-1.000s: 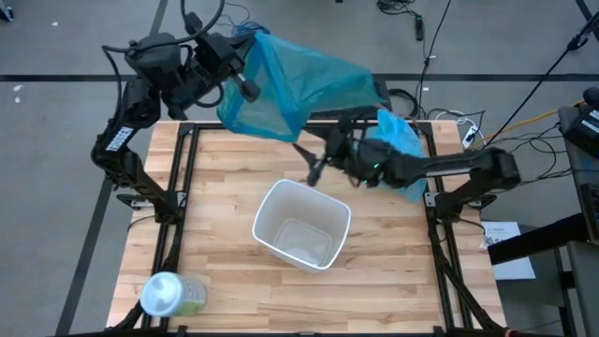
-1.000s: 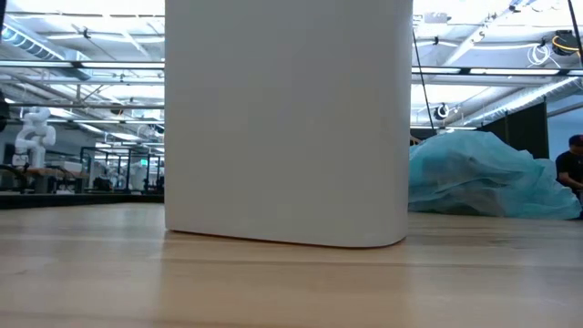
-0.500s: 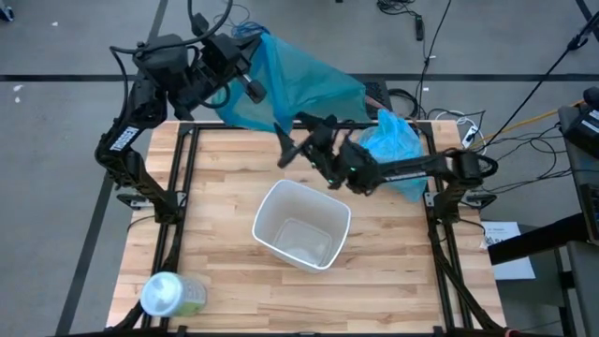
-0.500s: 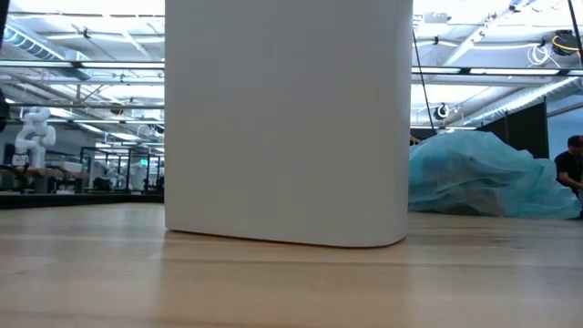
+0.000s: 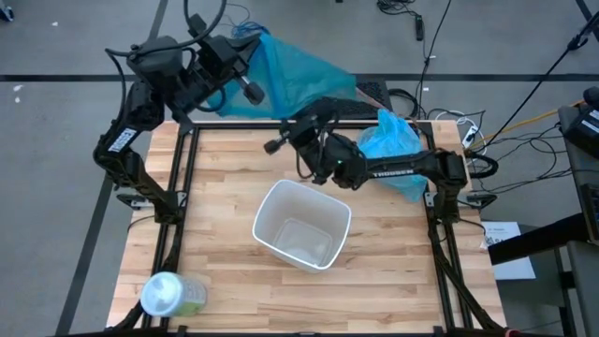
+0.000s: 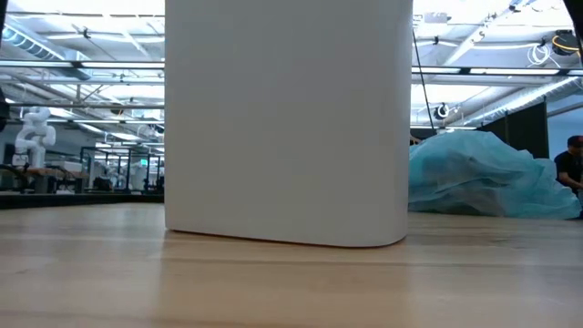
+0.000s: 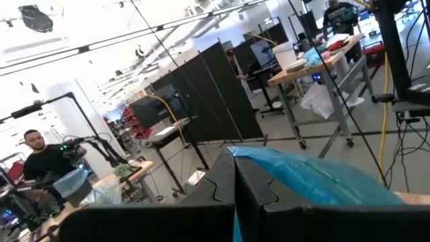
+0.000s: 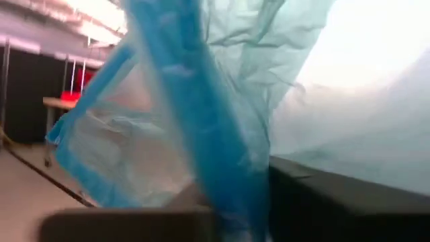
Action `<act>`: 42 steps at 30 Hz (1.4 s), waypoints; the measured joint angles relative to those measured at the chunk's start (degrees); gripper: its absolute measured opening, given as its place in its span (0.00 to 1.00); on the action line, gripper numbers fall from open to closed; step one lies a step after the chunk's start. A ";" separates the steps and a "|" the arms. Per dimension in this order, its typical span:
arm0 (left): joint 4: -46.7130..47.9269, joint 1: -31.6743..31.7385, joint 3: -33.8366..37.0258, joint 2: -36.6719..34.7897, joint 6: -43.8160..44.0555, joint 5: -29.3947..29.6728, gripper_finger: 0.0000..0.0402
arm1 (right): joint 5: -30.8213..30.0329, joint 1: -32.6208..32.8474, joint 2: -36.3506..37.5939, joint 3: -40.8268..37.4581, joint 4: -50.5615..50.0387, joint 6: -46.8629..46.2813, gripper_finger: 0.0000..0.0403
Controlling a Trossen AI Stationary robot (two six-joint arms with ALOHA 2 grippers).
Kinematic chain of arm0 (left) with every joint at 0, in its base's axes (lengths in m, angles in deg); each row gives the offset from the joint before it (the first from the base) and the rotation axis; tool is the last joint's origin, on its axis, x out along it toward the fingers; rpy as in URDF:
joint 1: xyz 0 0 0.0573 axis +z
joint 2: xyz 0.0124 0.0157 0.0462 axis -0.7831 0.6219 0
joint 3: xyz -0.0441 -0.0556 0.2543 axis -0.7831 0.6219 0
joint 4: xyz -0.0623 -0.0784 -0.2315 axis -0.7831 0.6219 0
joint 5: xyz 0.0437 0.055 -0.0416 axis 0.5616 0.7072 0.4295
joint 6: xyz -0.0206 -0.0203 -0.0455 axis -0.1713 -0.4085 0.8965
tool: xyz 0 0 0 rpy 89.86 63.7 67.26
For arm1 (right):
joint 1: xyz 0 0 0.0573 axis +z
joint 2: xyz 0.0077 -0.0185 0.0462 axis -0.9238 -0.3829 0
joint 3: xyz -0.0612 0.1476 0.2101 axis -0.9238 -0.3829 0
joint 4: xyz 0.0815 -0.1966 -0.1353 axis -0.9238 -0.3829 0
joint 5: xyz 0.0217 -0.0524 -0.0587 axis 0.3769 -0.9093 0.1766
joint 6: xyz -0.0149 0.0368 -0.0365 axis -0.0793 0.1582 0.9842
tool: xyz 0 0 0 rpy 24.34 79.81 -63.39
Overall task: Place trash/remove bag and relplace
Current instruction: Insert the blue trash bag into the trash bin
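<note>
A pale wooden table (image 5: 225,197) stood on a grey floor (image 5: 56,112) crossed by dark lines, with cables (image 5: 524,122) trailing beside it. Beyond lay a bright open hall with ceiling beams (image 6: 82,73), black partition panels (image 7: 222,94), workbenches (image 7: 316,67) and a seated person (image 7: 40,158).

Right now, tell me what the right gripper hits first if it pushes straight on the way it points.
The right gripper would first meet the thin translucent blue plastic bag, which hangs right at its fingers; contact may already exist, depth is unclear.
</note>
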 joint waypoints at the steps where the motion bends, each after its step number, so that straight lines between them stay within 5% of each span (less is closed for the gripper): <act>1: -0.02 -0.19 -0.01 -0.20 -0.57 0.01 0.00 | -0.24 0.49 0.31 0.00 -0.07 2.43 0.07; 9: 0.25 -3.09 -0.02 -3.30 -2.40 2.56 0.00 | -5.56 7.23 8.90 0.00 -10.81 16.51 0.00; 23: 0.66 -10.98 -0.07 -6.35 -2.22 3.04 0.00 | -4.41 14.98 30.29 2.38 -35.04 10.04 0.00; 34: 0.01 -21.82 -0.07 -6.03 1.47 2.69 0.00 | 9.94 17.25 30.02 20.84 -63.04 -9.72 0.00; 42: 0.14 -30.68 -0.07 -6.03 3.83 2.78 0.00 | 20.90 17.46 27.34 27.53 -71.85 -20.40 0.00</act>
